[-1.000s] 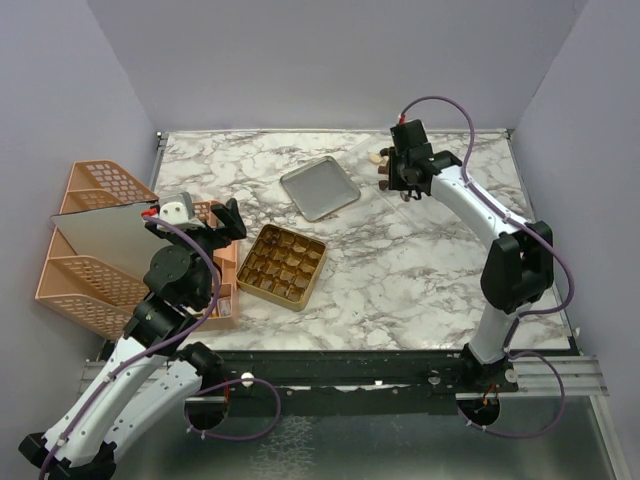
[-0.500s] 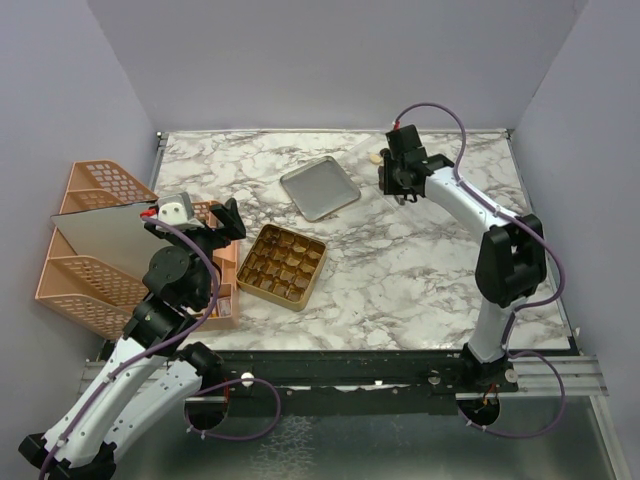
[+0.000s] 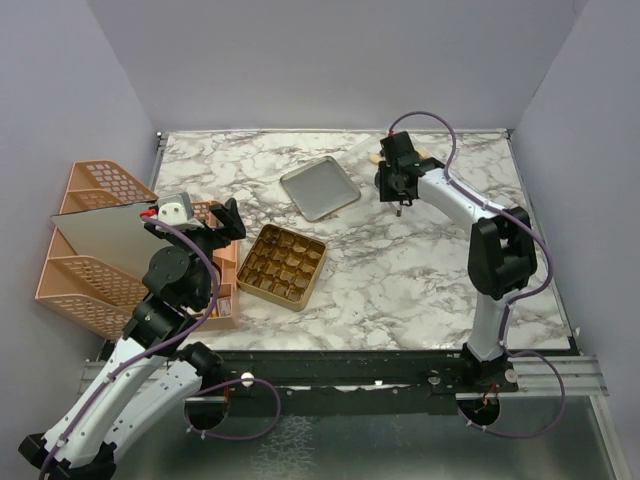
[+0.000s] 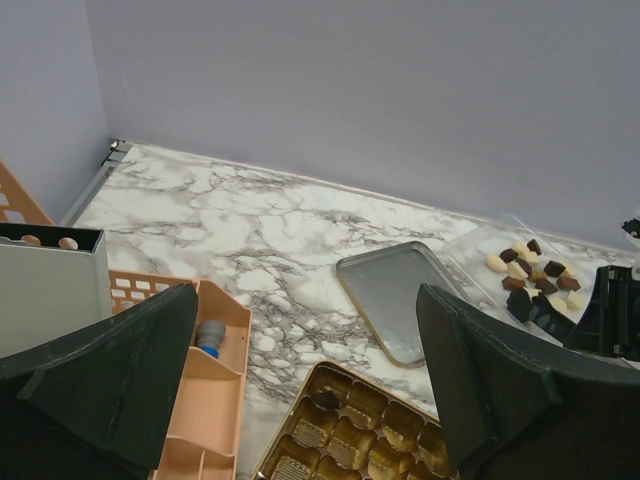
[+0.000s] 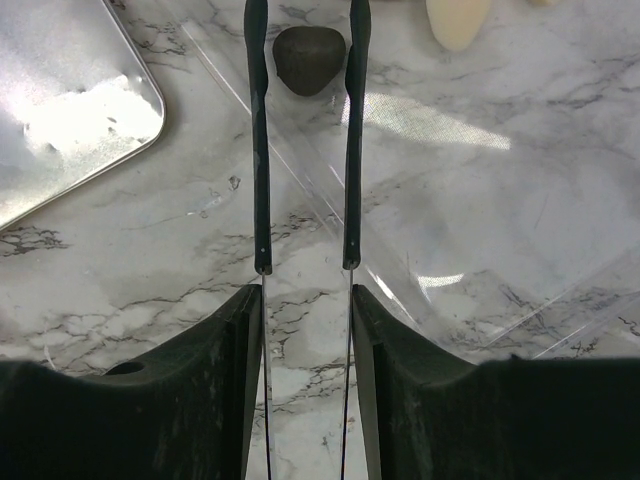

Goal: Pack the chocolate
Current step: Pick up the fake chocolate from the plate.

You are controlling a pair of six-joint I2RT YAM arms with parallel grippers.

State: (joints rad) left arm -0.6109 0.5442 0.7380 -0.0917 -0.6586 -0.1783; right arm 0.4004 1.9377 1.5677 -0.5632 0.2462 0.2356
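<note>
The chocolate (image 4: 530,268) lies as several dark, light brown and cream pieces on a clear plastic sheet (image 5: 480,190) at the back right of the table. My right gripper (image 5: 305,15) is open, its thin blades either side of one dark piece (image 5: 308,62) that rests on the sheet. A cream piece (image 5: 458,20) lies just right of it. From above, the right gripper (image 3: 392,185) hides most of the pile. The golden compartment tray (image 3: 284,265) sits centre-left, one dark piece (image 4: 327,400) in a cell. My left gripper (image 4: 305,380) hangs wide open to the left of the tray.
A silver square lid (image 3: 320,188) lies inside-up between the tray and the chocolate. A peach organiser (image 4: 200,400) holding a small grey-blue item touches the tray's left side. Peach file racks (image 3: 90,240) stand at the far left. Purple walls close the back and sides.
The right arm has moved down, over the chocolate pile. The left arm has not moved.
</note>
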